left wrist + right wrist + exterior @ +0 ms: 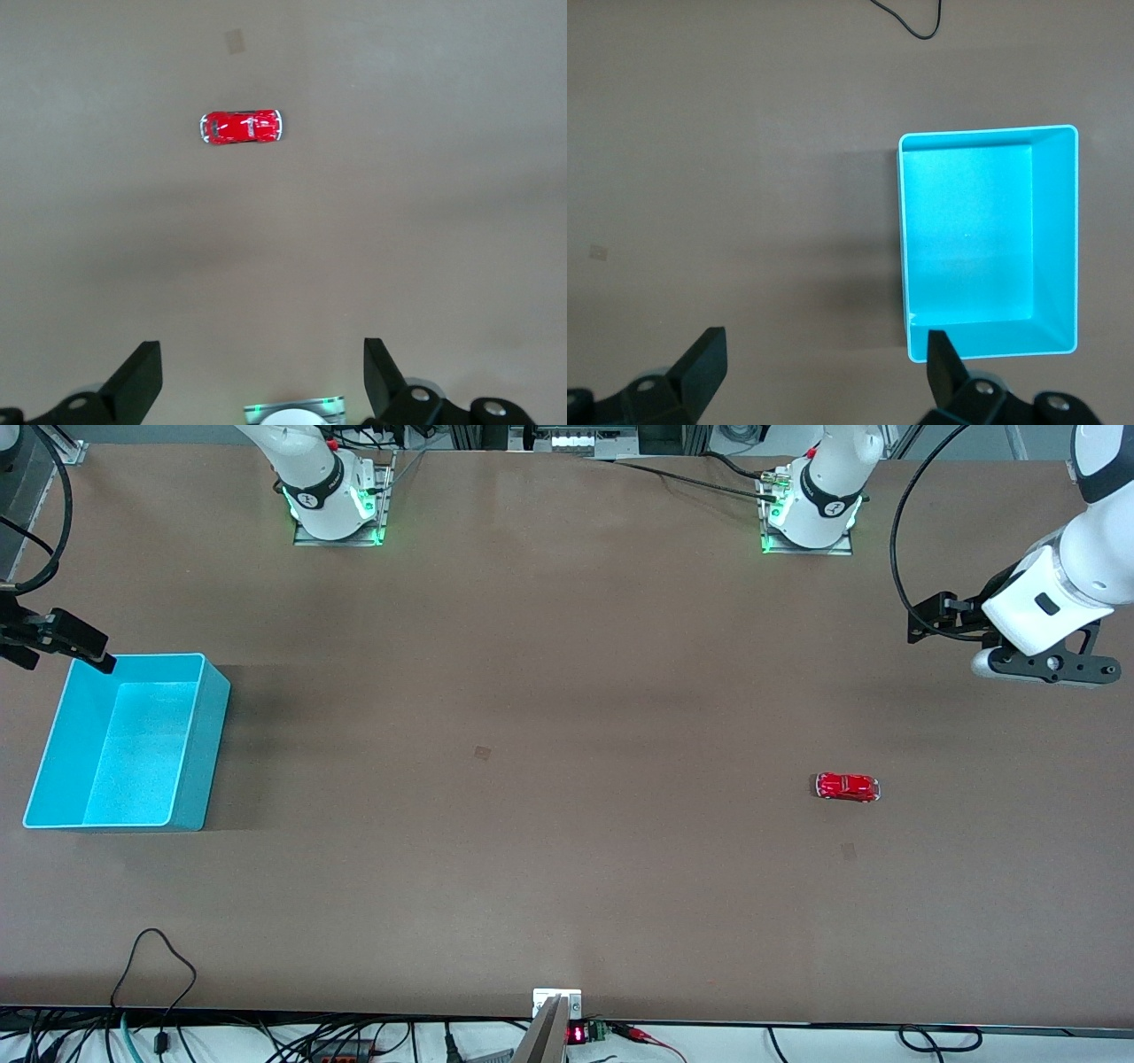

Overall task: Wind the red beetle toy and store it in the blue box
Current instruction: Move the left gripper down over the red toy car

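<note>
The left gripper (921, 622) hangs open above the surface (549, 717), the red beetle toy (848, 786) well apart below it. The right gripper (84, 651) hovers over the blue box (208, 744)'s rim.

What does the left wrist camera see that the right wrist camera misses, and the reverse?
Only the left wrist view shows the red beetle toy, lying alone on the table ahead of the open left tool. Only the right wrist view shows the blue box, empty, plus a black cable and the open right tool. Both share the brown tabletop, and neither tool holds anything.
</note>
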You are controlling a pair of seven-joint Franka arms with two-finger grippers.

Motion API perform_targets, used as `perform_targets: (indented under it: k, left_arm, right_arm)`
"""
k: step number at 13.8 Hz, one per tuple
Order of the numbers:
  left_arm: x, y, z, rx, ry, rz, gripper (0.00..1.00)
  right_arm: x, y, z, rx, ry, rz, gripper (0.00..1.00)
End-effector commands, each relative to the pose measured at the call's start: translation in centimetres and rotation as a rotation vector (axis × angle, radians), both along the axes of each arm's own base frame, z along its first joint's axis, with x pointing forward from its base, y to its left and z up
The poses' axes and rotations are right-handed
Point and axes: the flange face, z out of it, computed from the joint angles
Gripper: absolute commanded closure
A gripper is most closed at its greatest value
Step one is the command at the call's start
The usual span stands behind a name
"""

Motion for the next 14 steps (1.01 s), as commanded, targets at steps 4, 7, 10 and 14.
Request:
perform_targets:
  k: [4,7,10,14]
  left_arm:
    - [1.0,0.5,-0.1,-0.077,0.016,-0.311,0.0]
    - [1.5,0.7,-1.3,-0.113,0.028,-0.474,0.0]
    - [2.5,1.4,-3.2,-0.117,0.028,-0.676,0.0]
    - [5.0,2.0,-9.4,-0.129,0.059,-0.991,0.0]
  right_arm:
    - [-0.3,-0.1,0.2,0.0,0.014,0.005,0.0]
    - [-0.4,-0.1,0.5,0.0,0.011,0.005,0.0]
    - [-0.5,-0.1,0.3,0.003,0.028,0.003,0.0]
    - [-0.5,0.0,0.3,0.003,0.028,0.004,0.0]
